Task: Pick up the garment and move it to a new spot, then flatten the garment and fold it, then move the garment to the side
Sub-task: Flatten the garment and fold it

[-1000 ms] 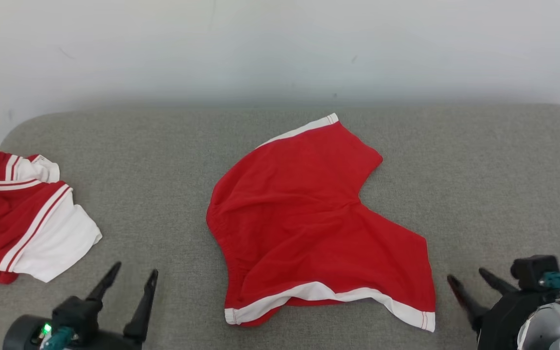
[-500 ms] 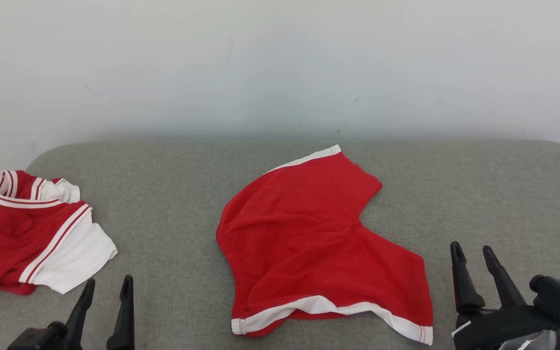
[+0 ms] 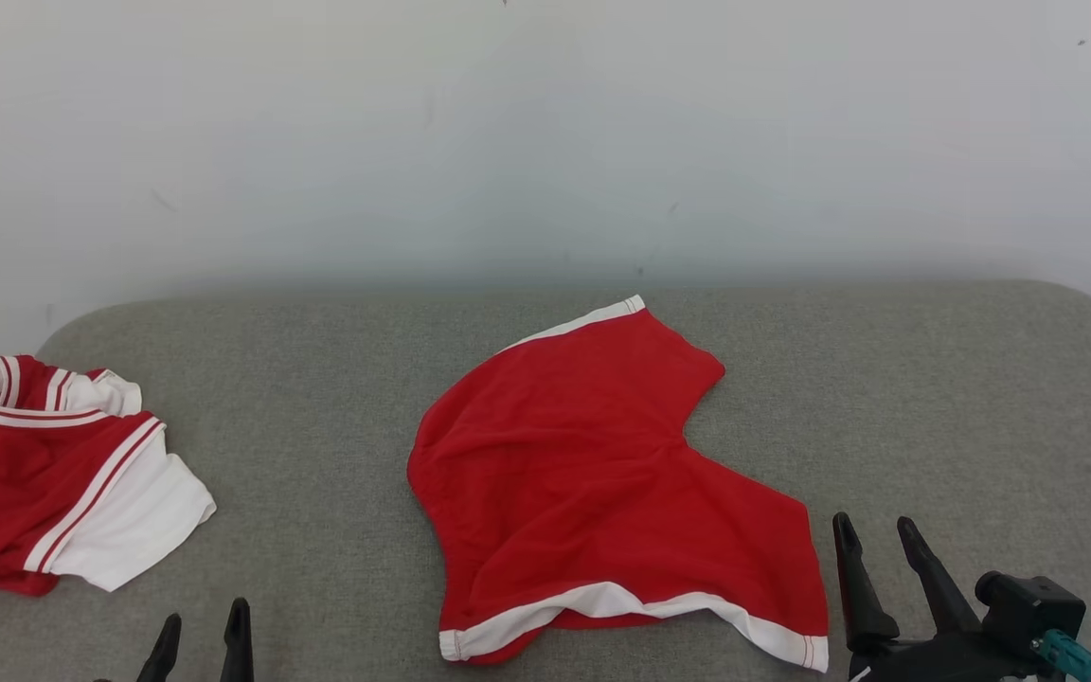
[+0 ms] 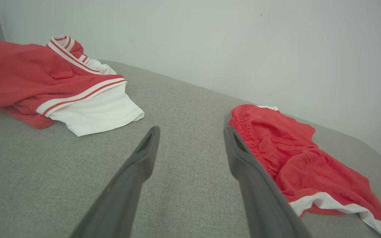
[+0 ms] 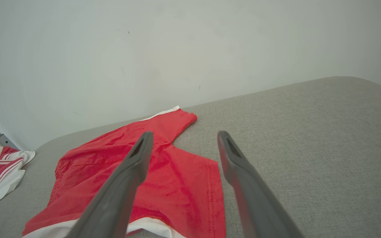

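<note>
Drawn back higher than before, left gripper (image 3: pixel 205 614) wide apart, empty, right gripper (image 3: pixel 874 523) likewise, shorts (image 3: pixel 583 474) spread on cushion (image 3: pixel 318 398).

Centre of frame: red shorts (image 3: pixel 583 455) lie spread on the grey cushion (image 3: pixel 318 379) | left edge: crumpled red-and-white shirt (image 3: pixel 44 474) | between them: wide bare strip of cushion, open passage | right of the shorts: bare cushion to the frame edge | top: white wall (image 3: pixel 545 142) closes the far side

No lettering or numbers can be read on the garment (image 3: pixel 593 474), apparently.
</note>
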Motion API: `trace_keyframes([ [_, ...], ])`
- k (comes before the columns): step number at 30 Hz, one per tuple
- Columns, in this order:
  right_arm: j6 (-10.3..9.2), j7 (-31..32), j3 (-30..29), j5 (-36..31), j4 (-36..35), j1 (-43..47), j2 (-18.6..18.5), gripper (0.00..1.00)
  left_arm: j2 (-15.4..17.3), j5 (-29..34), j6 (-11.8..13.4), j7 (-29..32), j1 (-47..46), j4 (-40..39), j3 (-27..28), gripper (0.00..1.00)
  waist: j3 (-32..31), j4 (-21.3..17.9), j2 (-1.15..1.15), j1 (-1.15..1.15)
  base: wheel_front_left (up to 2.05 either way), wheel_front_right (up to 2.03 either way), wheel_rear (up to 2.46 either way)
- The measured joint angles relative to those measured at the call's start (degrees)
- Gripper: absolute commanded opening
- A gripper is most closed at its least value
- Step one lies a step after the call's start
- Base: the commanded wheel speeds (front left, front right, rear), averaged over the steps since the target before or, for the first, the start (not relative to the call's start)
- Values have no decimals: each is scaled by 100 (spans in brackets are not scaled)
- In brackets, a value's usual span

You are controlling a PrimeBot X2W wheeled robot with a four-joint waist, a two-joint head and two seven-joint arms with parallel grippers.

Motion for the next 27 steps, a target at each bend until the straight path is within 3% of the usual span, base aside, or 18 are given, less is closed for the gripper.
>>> trace_keyframes([
  [27,60,-107,-11,-94,268,-21,71,100,-149,328,0,406,18,-291,69,100,88,-59,0,0,0,0,0],
])
